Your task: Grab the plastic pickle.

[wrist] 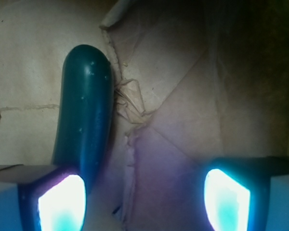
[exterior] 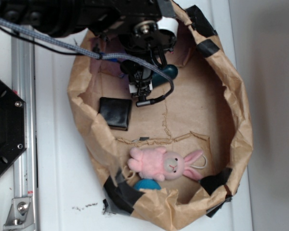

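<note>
At the paper bag's (exterior: 241,130) far end | pincer (wrist: 143,195) open over the plastic pickle (wrist: 85,120) | pickle lay under one finger (wrist: 61,202), uncentred | shift sideways before closing

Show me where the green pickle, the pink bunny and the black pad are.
plastic pickle (wrist: 86,115): wrist view, middle of its glossy body.
pink bunny (exterior: 166,164): exterior view, on its face.
black square pad (exterior: 115,112): exterior view, centre of its top.

Arm hides most of the pickle (exterior: 169,72) at the paper bowl's (exterior: 241,120) far edge; bowl's rim half-covers a blue thing (exterior: 147,184).
</note>
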`<act>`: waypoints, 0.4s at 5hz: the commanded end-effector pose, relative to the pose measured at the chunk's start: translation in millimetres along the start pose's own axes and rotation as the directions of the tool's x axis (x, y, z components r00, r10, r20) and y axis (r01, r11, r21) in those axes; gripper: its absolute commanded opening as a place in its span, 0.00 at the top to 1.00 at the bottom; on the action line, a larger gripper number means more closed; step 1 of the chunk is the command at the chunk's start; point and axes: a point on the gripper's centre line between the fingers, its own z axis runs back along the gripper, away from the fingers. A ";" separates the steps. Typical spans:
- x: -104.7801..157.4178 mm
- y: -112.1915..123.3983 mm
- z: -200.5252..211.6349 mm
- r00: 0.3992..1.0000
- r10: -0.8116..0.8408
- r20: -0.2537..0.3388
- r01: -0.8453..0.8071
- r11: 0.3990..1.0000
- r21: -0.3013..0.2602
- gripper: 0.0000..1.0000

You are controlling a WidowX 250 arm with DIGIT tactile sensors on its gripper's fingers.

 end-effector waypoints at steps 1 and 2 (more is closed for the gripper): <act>6.3 -29.8 -6.7 0.992 -0.098 0.074 0.103 0.993 -0.065 1.00; 18.0 -39.8 -2.8 0.986 -0.140 0.091 0.145 0.988 -0.059 1.00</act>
